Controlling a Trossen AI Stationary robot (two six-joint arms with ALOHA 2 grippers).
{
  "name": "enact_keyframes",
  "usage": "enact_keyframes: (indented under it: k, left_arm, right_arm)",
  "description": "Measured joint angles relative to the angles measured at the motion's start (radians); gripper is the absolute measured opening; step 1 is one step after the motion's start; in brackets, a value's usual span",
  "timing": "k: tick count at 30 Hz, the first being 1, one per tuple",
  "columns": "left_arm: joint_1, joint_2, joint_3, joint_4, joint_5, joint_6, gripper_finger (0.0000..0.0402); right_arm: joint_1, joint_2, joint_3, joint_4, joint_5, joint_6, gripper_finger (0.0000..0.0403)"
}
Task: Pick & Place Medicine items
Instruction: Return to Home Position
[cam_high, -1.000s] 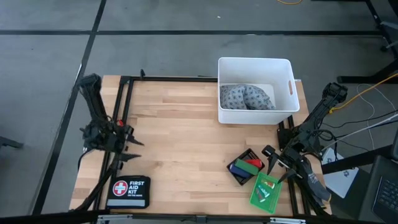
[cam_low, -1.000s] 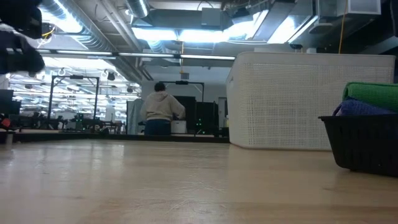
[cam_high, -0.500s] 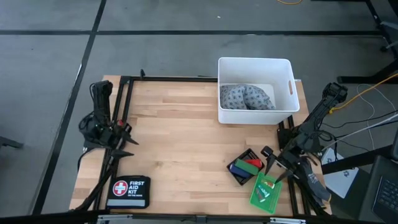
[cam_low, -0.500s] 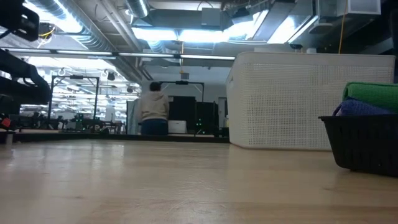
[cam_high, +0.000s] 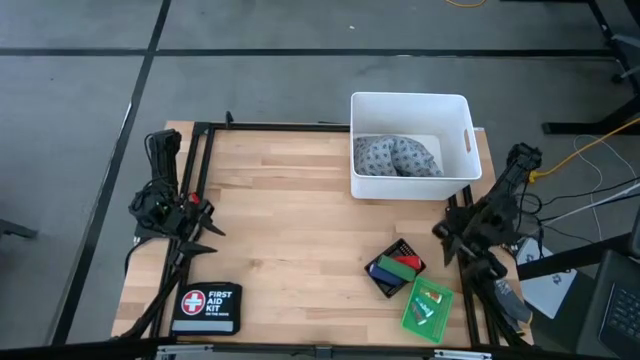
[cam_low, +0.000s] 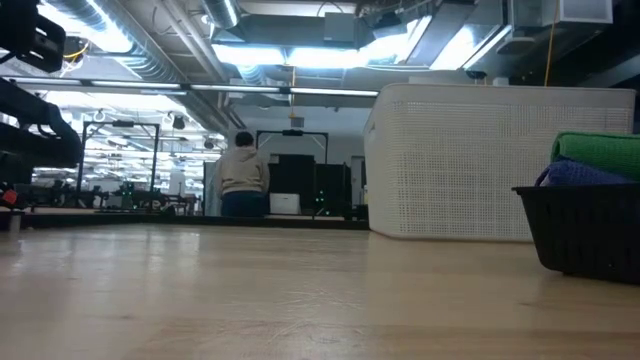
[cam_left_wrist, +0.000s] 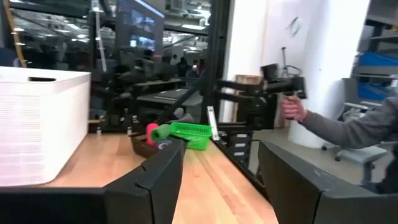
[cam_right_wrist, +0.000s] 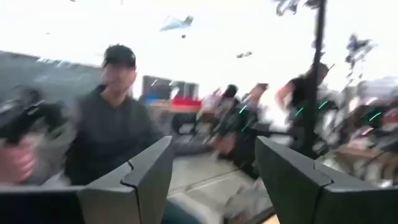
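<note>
A small black tray (cam_high: 393, 270) sits on the table's near right part and holds the blue cylinder (cam_high: 381, 271), the green cylinder (cam_high: 390, 263) and the red block (cam_high: 406, 264). Beside it a green basket (cam_high: 427, 305) holds tiny items that I cannot tell apart. My left wrist view shows the tray (cam_left_wrist: 149, 138) and basket (cam_left_wrist: 189, 134) far ahead. My left gripper (cam_high: 210, 228) hangs open at the left edge, its fingers (cam_left_wrist: 155, 180) pointing right. My right gripper (cam_high: 442, 243) is open just right of the tray, tipped up toward the room (cam_right_wrist: 214, 180).
A white bin (cam_high: 410, 145) with grey cloth stands at the far right, and shows large in the low view (cam_low: 500, 160). The black first-aid pouch (cam_high: 207, 308) lies at the near left corner. People stand beyond the table; one hand (cam_left_wrist: 292, 107) holds a device.
My right gripper has drawn back from beside the tray toward the far edge and tipped upward. My left arm has shifted slightly at the left edge, its gripper staying open. Nothing on the table has moved.
</note>
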Motion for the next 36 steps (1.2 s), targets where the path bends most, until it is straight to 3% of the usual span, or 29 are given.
enact_keyframes:
  k: [3,7,12,17,25,36]
  left_arm:
    - [0.0,0.0,0.0,-0.001,0.026,-0.001,0.0203]
    - [0.0,0.0,0.0,-0.007,0.034,0.0,0.0203]
    - [0.0,0.0,0.0,-0.069,0.033,-0.014,0.0203]
    - [0.0,0.002,0.0,-0.208,0.041,-0.109,0.0203]
    - [0.0,0.055,0.0,-0.239,-0.14,-0.129,0.0203]
    - [0.0,0.077,0.0,-0.233,-0.139,-0.093,0.0203]
  right_arm:
    - [0.0,-0.129,0.0,-0.054,0.039,-0.044,0.0229]
    - [0.001,-0.128,-0.001,-0.097,0.012,-0.03,0.0229]
    - [0.001,-0.128,0.0,-0.149,0.068,0.072,0.0229]
    - [0.0,-0.113,0.0,-0.393,0.177,0.197,0.0229]
    - [0.001,-0.002,0.002,-0.391,0.143,0.034,0.0229]
    - [0.001,0.017,0.002,-0.387,0.144,0.036,0.0229]
